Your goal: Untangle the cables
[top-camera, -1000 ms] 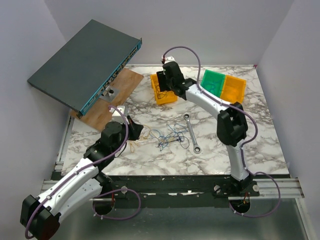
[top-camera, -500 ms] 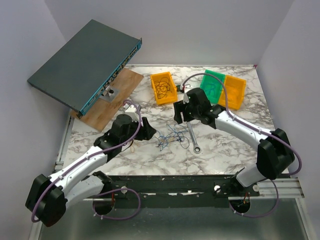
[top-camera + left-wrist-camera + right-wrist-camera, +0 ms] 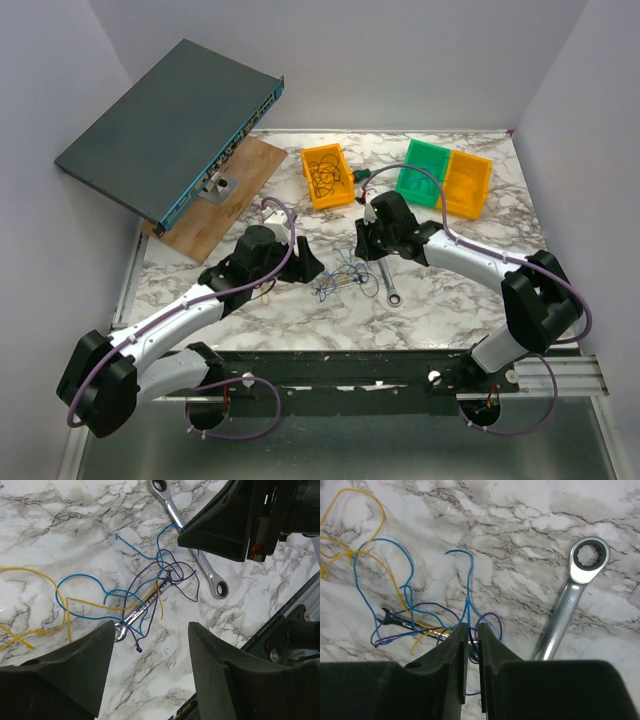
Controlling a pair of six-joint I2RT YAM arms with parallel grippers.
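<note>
Tangled cables (image 3: 150, 587) lying mid-tabletop (image 3: 300, 315) around a small wrench (image 3: 142, 611), left gripper (image 3: 150, 630) above them with jaws spread wide and empty, right gripper (image 3: 473, 630) jaws narrowed to a slit pinching a blue strand, larger wrench (image 3: 570, 600) just beside

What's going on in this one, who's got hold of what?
Two robot arms are working a small tangle of thin cables lying on the marble table. The left pincer hovers open over the tangle, holding nothing. The right pincer is low at its far side, fingers nearly together with a blue strand running into the gap; whether it is pinched I cannot tell. A small wrench lies inside the tangle, a larger wrench beside it.
</note>
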